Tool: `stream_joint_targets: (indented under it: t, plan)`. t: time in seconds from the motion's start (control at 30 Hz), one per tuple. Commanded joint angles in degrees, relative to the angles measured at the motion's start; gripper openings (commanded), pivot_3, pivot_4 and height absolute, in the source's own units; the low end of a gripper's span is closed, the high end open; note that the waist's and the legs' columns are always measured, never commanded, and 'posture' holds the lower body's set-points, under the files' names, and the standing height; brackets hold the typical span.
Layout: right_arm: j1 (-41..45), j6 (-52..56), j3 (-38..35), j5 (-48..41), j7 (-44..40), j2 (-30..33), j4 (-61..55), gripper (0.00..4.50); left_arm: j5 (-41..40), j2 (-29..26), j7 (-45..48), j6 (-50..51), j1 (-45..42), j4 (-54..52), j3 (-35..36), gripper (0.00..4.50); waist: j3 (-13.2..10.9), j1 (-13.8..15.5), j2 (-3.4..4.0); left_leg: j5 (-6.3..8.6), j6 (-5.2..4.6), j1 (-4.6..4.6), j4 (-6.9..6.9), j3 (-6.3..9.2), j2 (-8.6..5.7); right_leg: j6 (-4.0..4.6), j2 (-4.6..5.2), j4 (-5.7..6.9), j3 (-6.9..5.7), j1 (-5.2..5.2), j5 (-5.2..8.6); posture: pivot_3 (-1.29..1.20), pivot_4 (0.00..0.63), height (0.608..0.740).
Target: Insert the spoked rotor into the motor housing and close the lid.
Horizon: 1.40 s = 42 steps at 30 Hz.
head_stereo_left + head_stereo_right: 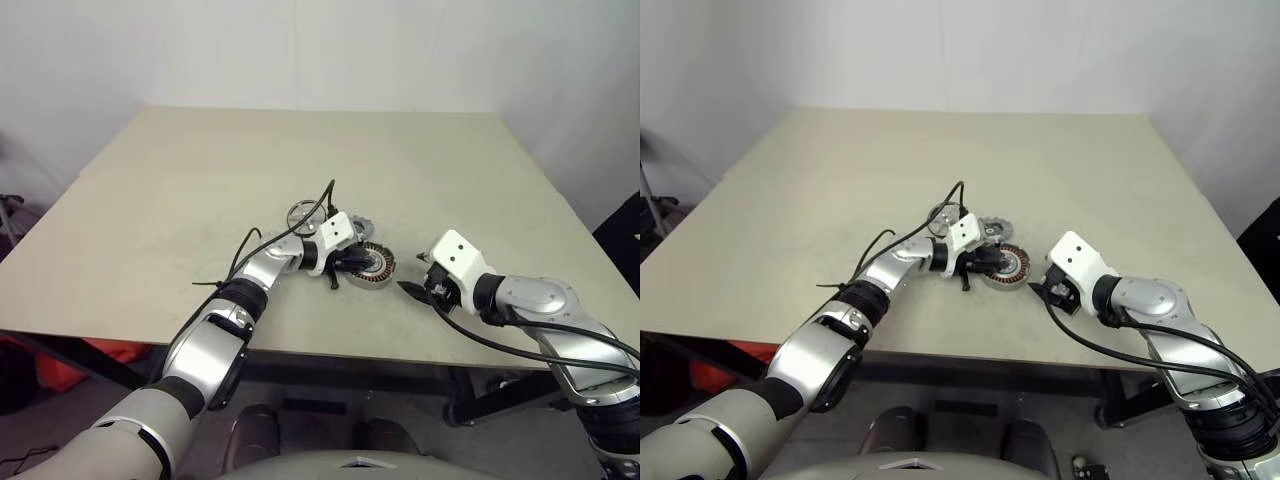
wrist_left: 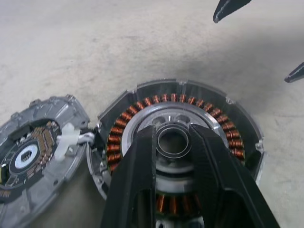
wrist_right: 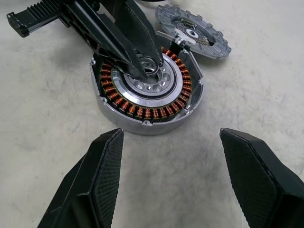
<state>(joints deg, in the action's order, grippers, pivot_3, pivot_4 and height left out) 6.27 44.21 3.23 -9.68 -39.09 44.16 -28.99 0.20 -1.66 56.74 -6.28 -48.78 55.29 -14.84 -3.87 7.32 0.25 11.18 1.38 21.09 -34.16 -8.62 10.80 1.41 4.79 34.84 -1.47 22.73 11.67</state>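
Note:
The round motor housing [image 3: 147, 102], ringed with copper coils, lies on the table. My left gripper [image 2: 173, 142] reaches over it from the left, its black fingers [image 3: 137, 33] shut on the small ring at the housing's centre. The lid [image 3: 192, 31], a flat grey disc with a scalloped rim, lies flat just behind the housing and touches its edge. The silvery spoked rotor [image 1: 303, 214] rests on the table behind my left wrist. My right gripper [image 3: 180, 161] hovers to the right of the housing, open and empty, pointing at it.
The beige table [image 1: 200, 180] stretches wide behind and to the left of the parts. Its front edge [image 1: 330, 355] runs close below both arms. A black cable [image 1: 250, 250] loops along my left forearm.

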Motion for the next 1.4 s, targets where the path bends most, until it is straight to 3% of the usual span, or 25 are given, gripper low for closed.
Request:
stream_joint_targets:
  t: [0.03,0.57,0.67,0.97,1.13,1.23,1.4]
  plan:
    - [0.4,-0.7,-1.4,-0.3,0.5,-0.1,-1.0,3.32,0.3,0.2,0.0,-0.8,-1.7,0.0,0.7,0.72,0.0,0.1,0.00,0.00,0.00,-0.01,0.00,0.00,-0.02,0.00,0.03,0.00,0.00,-0.01,0.00,0.00,0.000,0.740]
    - [0.8,-0.9,-0.9,-0.1,1.0,-0.5,-0.2,3.32,0.2,1.1,0.9,0.2,-2.3,1.4,1.5,0.72,0.0,0.1,0.00,0.00,0.01,-0.02,0.00,0.02,-0.07,-0.01,0.09,0.00,-0.01,-0.02,0.00,0.00,0.000,0.740]
    - [1.2,-0.8,-0.5,0.1,1.2,-0.8,-0.1,3.32,0.6,1.0,-0.1,0.0,-2.6,1.5,1.8,1.66,0.0,0.1,0.00,0.00,0.00,-0.02,0.00,0.02,-0.07,-0.01,0.09,0.00,-0.01,-0.02,0.00,0.00,0.000,0.740]
    - [2.8,-1.4,0.0,0.0,1.2,-1.8,-0.4,3.32,-0.3,-0.3,-0.2,-0.4,-2.2,0.0,3.5,1.66,0.0,0.0,0.00,0.00,0.00,-0.02,0.00,0.02,-0.07,-0.01,0.09,0.00,-0.02,-0.02,0.00,0.00,0.000,0.740]
    - [6.3,-1.1,-0.4,-0.6,2.9,-5.3,1.6,3.32,-2.2,-2.1,-1.4,0.7,-1.0,-3.7,6.1,1.66,0.0,0.0,0.01,-0.01,0.02,-0.04,0.01,0.02,-0.04,-0.01,0.08,0.03,-0.03,-0.01,0.00,0.00,0.000,0.740]
    - [8.6,-1.5,1.3,0.2,4.1,-8.0,4.8,2.70,-3.7,-3.7,-2.0,2.8,1.0,-8.1,7.8,1.69,0.0,-0.2,0.02,-0.02,0.04,-0.05,0.01,0.02,-0.04,0.00,0.09,0.04,-0.04,0.00,-0.01,0.00,0.000,0.740]
    - [11.1,-3.1,3.7,1.0,4.7,-10.9,9.9,0.90,-4.3,-6.3,-3.1,5.7,5.2,-14.5,8.6,1.69,0.0,-0.2,0.03,-0.03,0.06,-0.02,0.03,0.00,-0.04,0.00,0.09,0.02,-0.05,0.01,-0.01,0.00,0.000,0.740]
